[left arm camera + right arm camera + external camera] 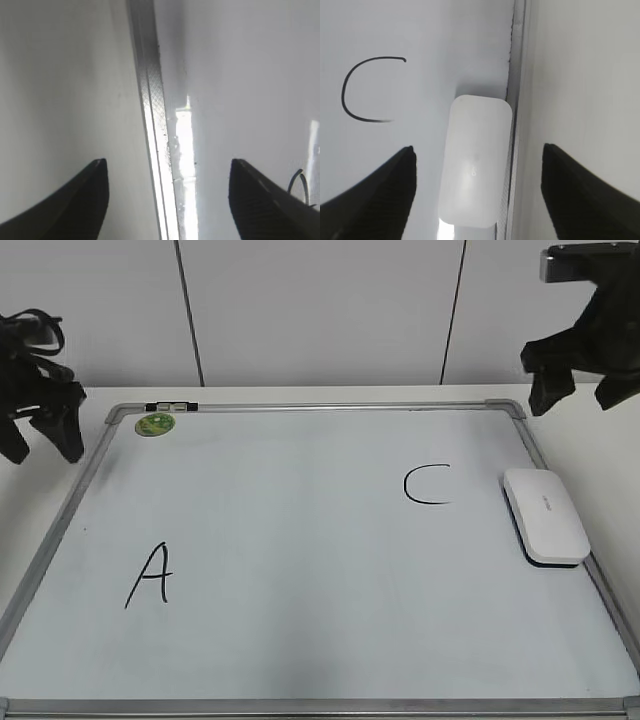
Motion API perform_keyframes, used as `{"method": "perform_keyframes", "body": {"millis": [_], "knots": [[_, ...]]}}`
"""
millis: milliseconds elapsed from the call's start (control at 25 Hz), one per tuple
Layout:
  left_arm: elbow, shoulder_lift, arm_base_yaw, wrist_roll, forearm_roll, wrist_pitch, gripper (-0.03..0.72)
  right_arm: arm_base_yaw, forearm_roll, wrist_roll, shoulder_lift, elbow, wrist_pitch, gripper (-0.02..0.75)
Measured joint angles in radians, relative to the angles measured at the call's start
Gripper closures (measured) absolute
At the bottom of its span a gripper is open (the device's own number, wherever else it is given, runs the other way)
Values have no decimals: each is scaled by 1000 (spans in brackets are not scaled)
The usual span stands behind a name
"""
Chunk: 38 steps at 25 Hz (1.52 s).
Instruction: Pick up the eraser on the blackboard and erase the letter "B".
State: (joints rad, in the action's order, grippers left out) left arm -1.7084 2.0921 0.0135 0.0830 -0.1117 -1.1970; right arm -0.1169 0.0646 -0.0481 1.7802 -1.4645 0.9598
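Nearest, a black "A" (pixel 150 575) on the blackboard (pixel 300 640). Farther right, eraser (pixel 545 515) flat against the frame beside "C" (pixel 427 485); no "B" visible. Beyond, left gripper (pixel 40 435) and right gripper (pixel 580 390) raised, spread wide, empty.

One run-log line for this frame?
white plastic eraser: on whiteboard, right edge | B: none visible | left gripper: open, empty | right gripper: open, above eraser

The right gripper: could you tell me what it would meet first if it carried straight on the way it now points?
Most likely the eraser. The right gripper hangs open with the eraser framed between its fingers, lying on the blackboard against the right frame. Depth is unclear; nothing shows in between.
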Motion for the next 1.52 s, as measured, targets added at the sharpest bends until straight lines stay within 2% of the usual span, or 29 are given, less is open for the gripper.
{"method": "perform_keyframes", "body": {"millis": [360, 800, 1160, 1280, 1520], "knots": [[-23, -216, 0, 0, -6, -26, 146, 0, -7, 41, -177, 0, 138, 143], [-23, -627, 0, -11, -16, -51, 146, 0, -38, 92, -462, 0, 223, 143], [-17, -900, 0, -27, -69, -70, 146, 0, -72, 96, -656, 2, 290, 144], [57, -995, 0, -29, -77, -70, 146, 0, -72, 96, -721, 8, 300, 146], [332, -1197, 0, -29, -84, -73, 146, 0, -65, 97, -890, 88, 306, 146]]}}
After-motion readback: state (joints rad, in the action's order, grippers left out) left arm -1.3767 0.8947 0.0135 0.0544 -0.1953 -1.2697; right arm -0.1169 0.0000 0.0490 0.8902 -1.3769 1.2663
